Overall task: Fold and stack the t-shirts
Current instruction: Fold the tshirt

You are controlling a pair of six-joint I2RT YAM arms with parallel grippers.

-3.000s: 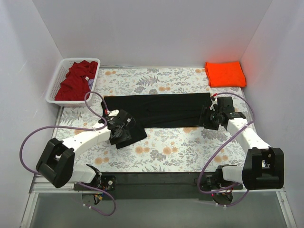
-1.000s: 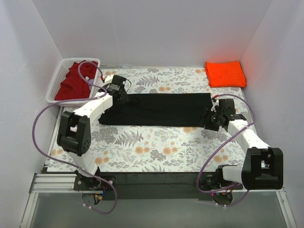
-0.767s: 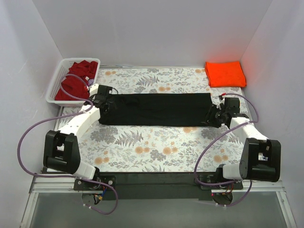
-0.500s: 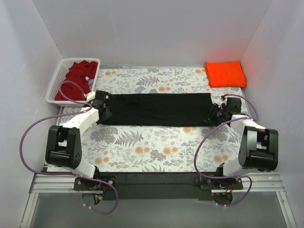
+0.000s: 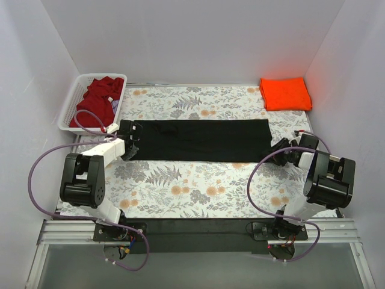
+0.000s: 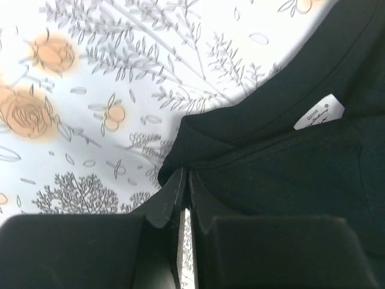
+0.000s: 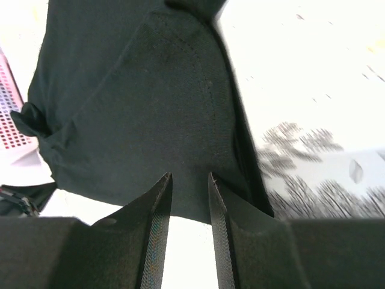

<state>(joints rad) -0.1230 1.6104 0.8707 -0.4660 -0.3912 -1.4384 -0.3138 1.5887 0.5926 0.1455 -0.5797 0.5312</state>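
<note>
The black t-shirt (image 5: pixel 198 139) lies as a long folded strip across the middle of the flowered table. My left gripper (image 5: pixel 129 142) is at its left end. In the left wrist view that gripper (image 6: pixel 184 173) is shut, pinching the shirt's edge (image 6: pixel 289 174) near the white neck label (image 6: pixel 319 112). At the shirt's right end sits my right gripper (image 5: pixel 278 146). Its jaws (image 7: pixel 187 176) stand a little apart, with the black cloth (image 7: pixel 138 102) reaching in between the tips. The orange t-shirt (image 5: pixel 285 93) lies folded at the back right. Crumpled in the basket is the dark red t-shirt (image 5: pixel 96 102).
The white slatted basket (image 5: pixel 71 102) stands at the back left against the wall. White walls close in the table on three sides. Purple cables (image 5: pixel 42 174) loop beside both arms. A dark strip (image 5: pixel 192 232) runs along the near edge.
The left arm swung from the front to the shirt's left end and its jaws closed on the cloth. The right gripper slid to the right end and narrowed.
</note>
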